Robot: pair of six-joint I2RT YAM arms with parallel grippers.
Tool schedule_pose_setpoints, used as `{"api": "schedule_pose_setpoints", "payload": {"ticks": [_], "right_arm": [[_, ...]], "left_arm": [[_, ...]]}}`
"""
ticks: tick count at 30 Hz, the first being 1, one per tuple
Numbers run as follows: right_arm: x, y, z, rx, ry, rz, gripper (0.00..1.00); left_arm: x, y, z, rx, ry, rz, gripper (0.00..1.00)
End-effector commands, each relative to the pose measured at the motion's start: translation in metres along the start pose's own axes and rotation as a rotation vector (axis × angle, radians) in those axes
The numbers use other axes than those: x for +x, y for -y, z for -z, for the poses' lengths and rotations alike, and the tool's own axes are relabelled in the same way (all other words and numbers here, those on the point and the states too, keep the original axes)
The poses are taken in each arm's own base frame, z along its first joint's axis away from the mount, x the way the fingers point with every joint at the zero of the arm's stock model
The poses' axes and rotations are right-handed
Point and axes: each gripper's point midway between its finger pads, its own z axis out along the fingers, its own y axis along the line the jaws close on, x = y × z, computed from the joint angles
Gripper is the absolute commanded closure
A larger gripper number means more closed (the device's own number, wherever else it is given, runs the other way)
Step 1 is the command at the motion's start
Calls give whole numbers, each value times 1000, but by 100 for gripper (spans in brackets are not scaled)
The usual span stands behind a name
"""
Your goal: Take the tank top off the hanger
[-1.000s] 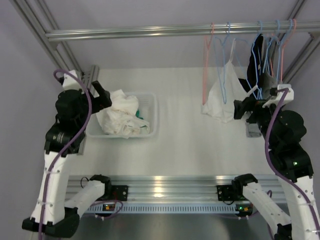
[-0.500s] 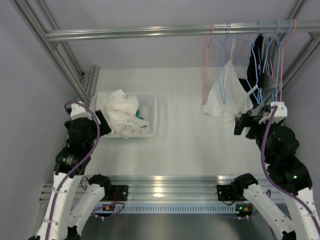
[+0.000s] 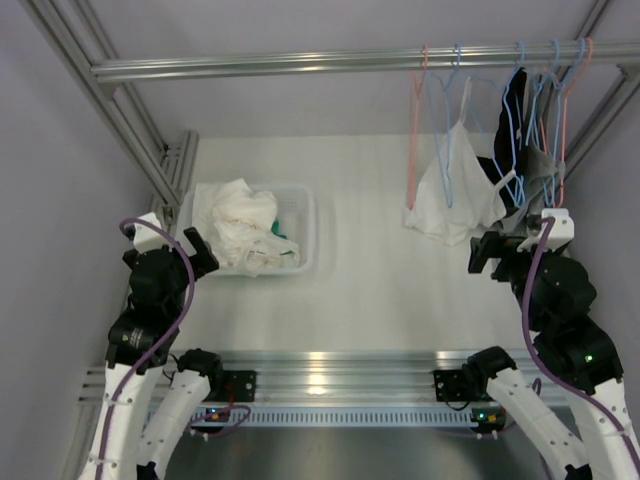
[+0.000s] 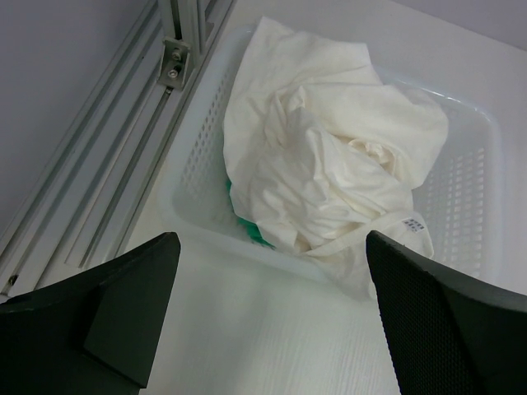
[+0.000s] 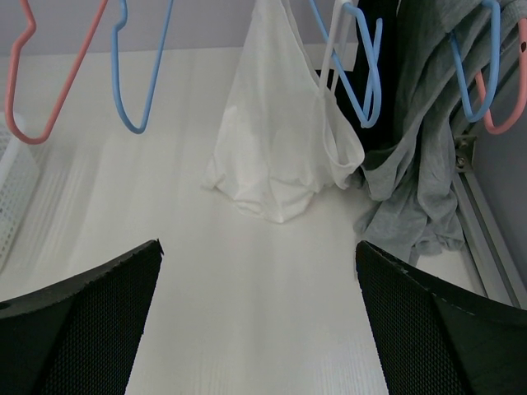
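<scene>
Tank top (image 3: 452,190), white, hangs on the right side of the top view from a pale hanger (image 3: 465,98) on the metal rail (image 3: 300,64), its lower part bunched above the table (image 3: 370,270). A pink hanger (image 3: 411,140) hangs bare to its left and a blue hanger (image 3: 446,150) crosses its front. To its right hang a dark garment (image 3: 512,105) and a grey garment (image 3: 540,160). The right gripper (image 3: 483,251) sits near the tank top's lower right, apart from it. At the left, a white basket (image 3: 306,215) holds crumpled white clothes (image 3: 240,225), and the left gripper (image 3: 198,246) is just beside its near left corner.

From the left wrist, the left gripper (image 4: 270,247) has its fingers (image 4: 123,313) spread wide with nothing between them. Beyond them the basket (image 4: 469,181) is heaped with the white clothes (image 4: 329,156), and a bit of something green (image 4: 247,230) peeks out underneath.

From the right wrist, the right gripper (image 5: 257,247) is likewise spread wide and holds nothing. The tank top (image 5: 276,140) hangs ahead of it, on the hanger (image 5: 336,33) beside the blue hanger (image 5: 362,74), with its hem low at the table; whether it touches cannot be told. The grey garment (image 5: 420,164) drapes just to its right
</scene>
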Motion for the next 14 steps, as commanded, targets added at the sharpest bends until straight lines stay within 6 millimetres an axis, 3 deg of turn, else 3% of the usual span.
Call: {"api": "schedule_pose_setpoints", "payload": {"ticks": [1,14], "right_arm": [[-6,-1,-3,7,13,-6,1],[-4,7,-13,72,-10,8,1]], "left_arm": [[-11,2,-1,10,53,12,1],[-6,14,-4,71,26,4,1]]}}
